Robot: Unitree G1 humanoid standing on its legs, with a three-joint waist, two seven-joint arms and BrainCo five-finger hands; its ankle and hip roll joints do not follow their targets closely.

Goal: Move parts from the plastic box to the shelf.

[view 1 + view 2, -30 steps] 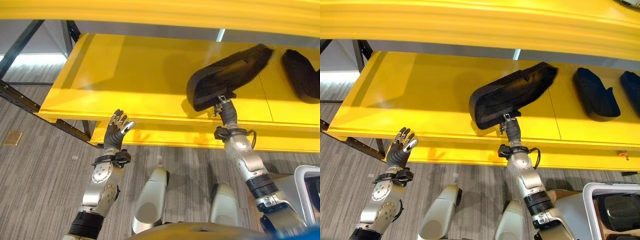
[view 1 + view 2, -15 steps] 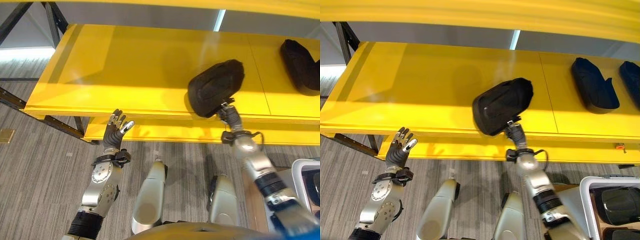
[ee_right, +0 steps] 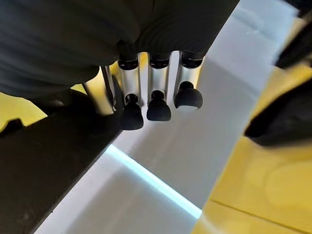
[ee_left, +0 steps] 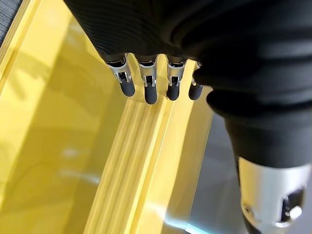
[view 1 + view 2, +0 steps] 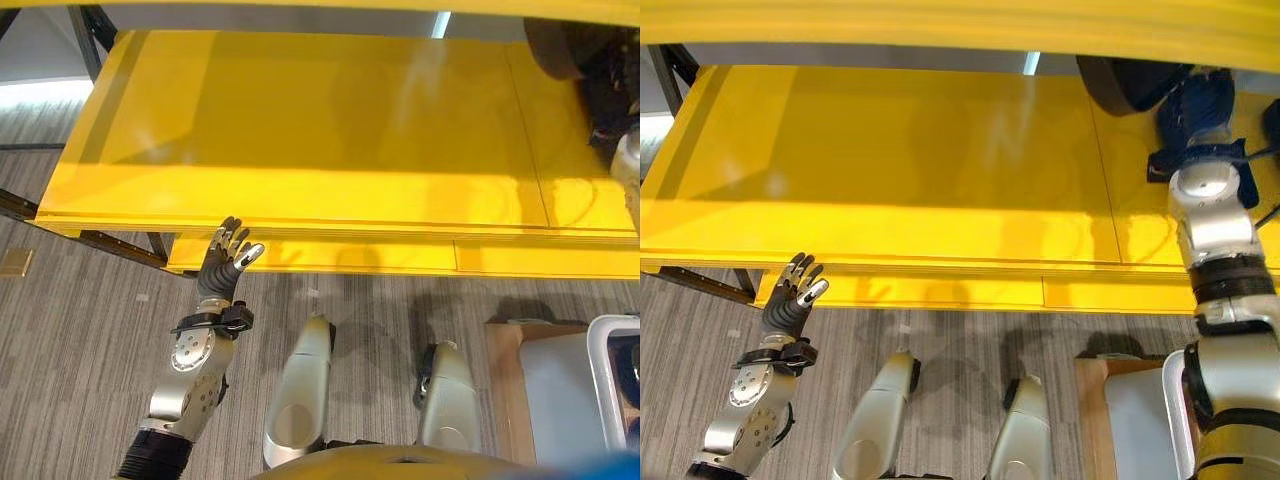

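A wide yellow shelf (image 5: 300, 130) runs across in front of me. My right hand (image 5: 1196, 112) reaches over its far right part, fingers (image 3: 151, 97) curled on a large black moulded part (image 5: 1128, 82) that it holds above the shelf board. That same black part (image 3: 48, 161) shows close by in the right wrist view. My left hand (image 5: 226, 262) is raised open just in front of the shelf's front edge (image 4: 141, 161), holding nothing. The white plastic box (image 5: 600, 372) sits low at the right.
Other black parts (image 3: 287, 117) lie on the shelf just right of my right hand, one at the view's edge (image 5: 1272, 120). A dark frame post (image 5: 95, 25) stands at the shelf's left end. An upper yellow shelf (image 5: 940, 25) overhangs. Grey carpet (image 5: 70, 340) lies below.
My right hand has carried the black part to the right and deeper over the shelf. The camera has shifted too. The left hand stays raised and open.
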